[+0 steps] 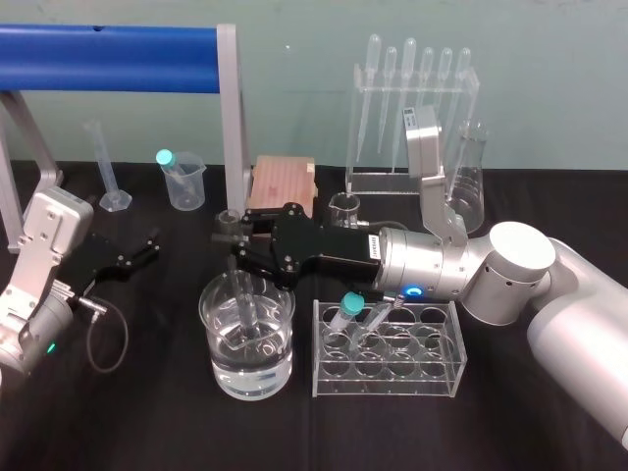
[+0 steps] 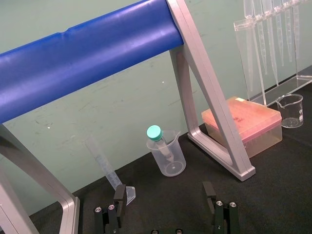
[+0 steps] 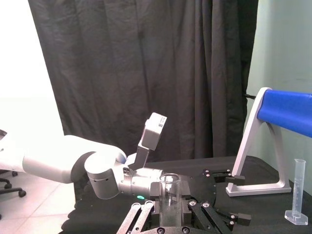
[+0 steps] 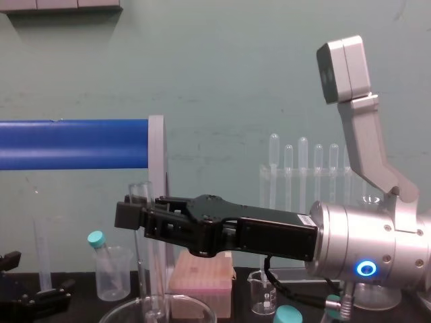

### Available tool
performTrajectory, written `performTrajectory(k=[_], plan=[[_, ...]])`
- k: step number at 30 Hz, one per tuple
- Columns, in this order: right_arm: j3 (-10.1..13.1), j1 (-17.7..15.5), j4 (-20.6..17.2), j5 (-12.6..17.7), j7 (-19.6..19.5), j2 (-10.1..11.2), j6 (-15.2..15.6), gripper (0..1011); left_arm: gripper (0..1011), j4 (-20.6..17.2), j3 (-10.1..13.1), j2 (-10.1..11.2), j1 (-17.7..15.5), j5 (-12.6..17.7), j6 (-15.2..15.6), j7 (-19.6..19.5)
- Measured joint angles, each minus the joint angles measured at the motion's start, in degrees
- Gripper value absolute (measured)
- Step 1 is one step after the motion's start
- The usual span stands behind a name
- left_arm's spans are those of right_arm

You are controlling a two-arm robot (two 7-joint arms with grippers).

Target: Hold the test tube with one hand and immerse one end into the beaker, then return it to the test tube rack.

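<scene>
My right gripper (image 1: 238,243) reaches in from the right and is shut on the test tube (image 1: 245,306), a clear uncapped tube held nearly upright. The tube's lower end dips into the water of the wide glass beaker (image 1: 218,368). The right wrist view has the tube (image 3: 170,194) clamped between the black fingers (image 3: 141,214). From the chest view, the tube's rim (image 4: 139,188) sticks up above the gripper (image 4: 135,217). The clear test tube rack (image 1: 432,378) stands just right of the beaker. My left gripper (image 1: 137,253) rests open on the table at the left.
Teal-capped tubes (image 1: 349,306) lean in the rack. Behind stand a pink box (image 1: 282,184), a small spouted beaker (image 1: 344,209), a pipette stand (image 1: 412,108), a conical flask (image 1: 469,177), a plastic cup with a capped tube (image 1: 183,179), a graduated cylinder (image 1: 108,169) and a blue-barred frame (image 1: 108,47).
</scene>
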Motion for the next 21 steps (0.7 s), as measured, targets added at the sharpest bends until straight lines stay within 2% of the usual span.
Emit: performTrajectory(k=[21], plan=[[0.0,0.0,0.0,0.0,0.0,0.0,0.0,247,1000,0.0,0.0,0.0,0.0,0.0,0.0,0.0]])
